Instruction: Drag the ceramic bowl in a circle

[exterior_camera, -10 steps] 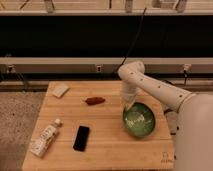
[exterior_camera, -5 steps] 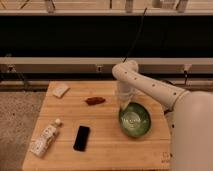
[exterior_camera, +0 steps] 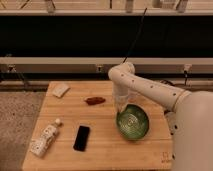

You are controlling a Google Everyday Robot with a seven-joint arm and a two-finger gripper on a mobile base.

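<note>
The green ceramic bowl (exterior_camera: 133, 121) sits on the right half of the wooden table (exterior_camera: 100, 150), tilted a little toward the camera. My white arm reaches in from the right and bends down over it. My gripper (exterior_camera: 121, 107) points down at the bowl's far-left rim and appears to touch it. The arm hides part of the rim behind it.
A black phone (exterior_camera: 82, 137) lies left of the bowl. A plastic bottle (exterior_camera: 44, 139) lies at the front left. A reddish-brown object (exterior_camera: 95, 100) and a pale sponge-like block (exterior_camera: 61, 90) sit further back. A railing and dark wall run behind the table.
The bowl and my gripper have moved left and slightly toward the middle of the table. The arm's elbow has swung left with them.
</note>
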